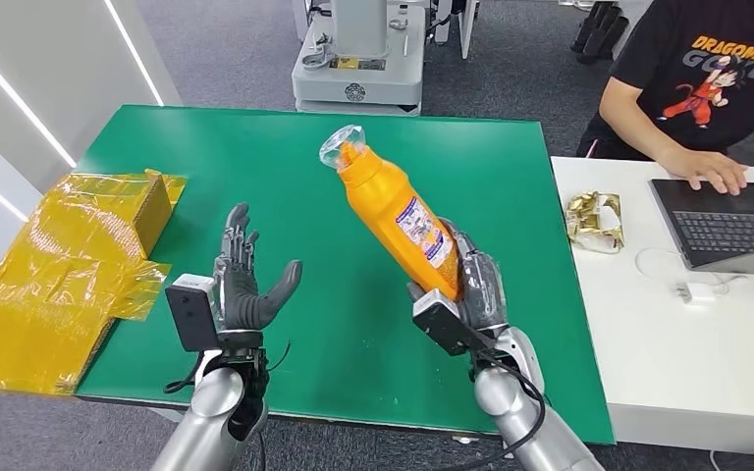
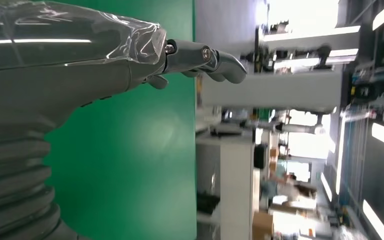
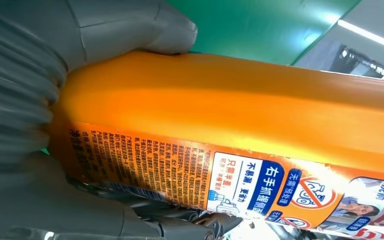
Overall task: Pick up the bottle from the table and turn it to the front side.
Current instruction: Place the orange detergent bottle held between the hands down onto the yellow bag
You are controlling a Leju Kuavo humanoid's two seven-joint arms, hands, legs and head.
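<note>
Right hand (image 1: 473, 285) gripping orange bottle (image 1: 398, 216) base, printed label legible in right wrist view, left hand (image 1: 245, 285) empty, fingers spread above green table (image 1: 255, 147)

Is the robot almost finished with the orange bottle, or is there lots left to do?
About halfway. Done: the orange bottle is off the green table, held up tilted in the right robot hand. In hand: the turning. The side with small print and pictures faces the cameras; it may be the back. Left: turning it to the front. The left robot hand is open beside it, holding nothing.
</note>
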